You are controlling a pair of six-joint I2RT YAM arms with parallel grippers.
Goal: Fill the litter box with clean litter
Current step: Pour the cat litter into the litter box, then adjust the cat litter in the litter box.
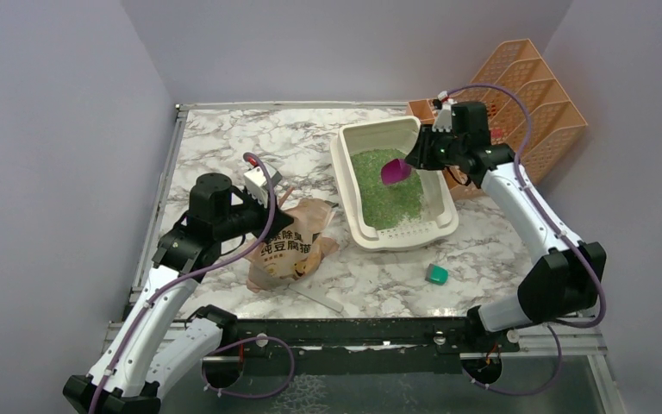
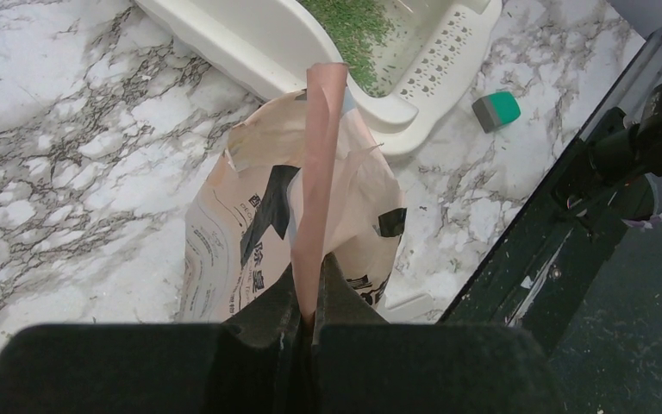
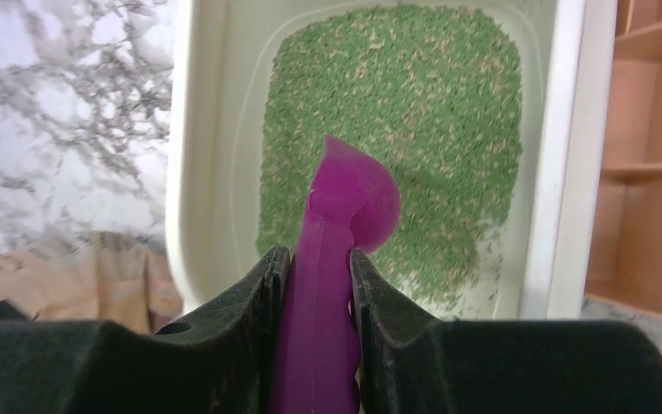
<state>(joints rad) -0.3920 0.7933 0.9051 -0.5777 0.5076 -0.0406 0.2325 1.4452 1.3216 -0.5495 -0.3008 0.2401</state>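
Two jobs are split between my arms. My left fingers (image 2: pixel 310 285) are pinched shut on the folded top strip of the tan paper bag (image 2: pixel 224 233). That grip holds the bag's mouth up off the bench (image 2: pixel 52 172), near the front corner of the litter box (image 2: pixel 224 39), so I judge nothing should spill from it. My right fingers (image 3: pixel 317 259) clamp narrowly around the handle of the magenta scoop (image 3: pixel 358 194), with its bowl over the middle of the box, where emptied granules would land inside the walls. I cannot tell whether the bowl carries anything or touches the bed below.

The clean litter (image 3: pixel 396 103) lies as a green layer across most of the box floor, with bare cream plastic along the walls and at the perforated end. From that thin cover I judge the fill partly done. An orange rack (image 1: pixel 534 95) stands just to the right of the box, and a small green block (image 1: pixel 436 274) lies apart on the bench.
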